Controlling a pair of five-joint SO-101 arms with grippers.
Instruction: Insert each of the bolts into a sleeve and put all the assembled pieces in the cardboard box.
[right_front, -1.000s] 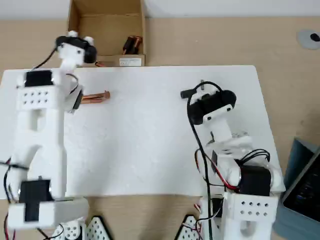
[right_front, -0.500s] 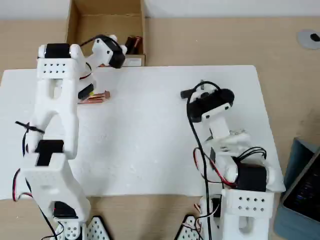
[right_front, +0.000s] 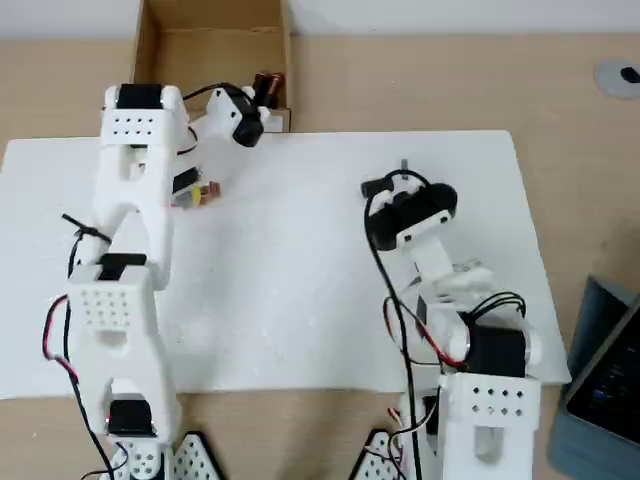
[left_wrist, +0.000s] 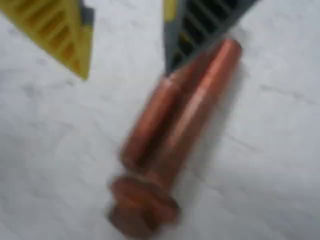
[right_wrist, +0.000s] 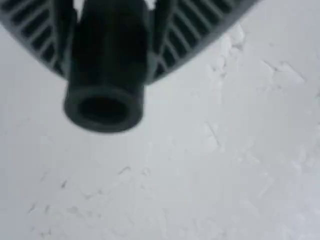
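Two smooth copper bolts (left_wrist: 170, 140) with flanged hex heads are lying side by side, touching, on the grainy white foam sheet (right_front: 300, 300), near the cardboard box (right_front: 150, 50) and outside its labelled wall. The left gripper (left_wrist: 125, 45) is hanging over them with its ribbed yellow and dark jaws spread, the dark one overlapping the far end of one bolt. Well apart from the box, the right gripper (right_wrist: 107, 65) is clenching a matte black tubular sleeve (right_wrist: 104, 95). More copper pieces (right_front: 268, 85) are resting in the box's corner. The white label's (right_front: 262, 122) print is too small to read.
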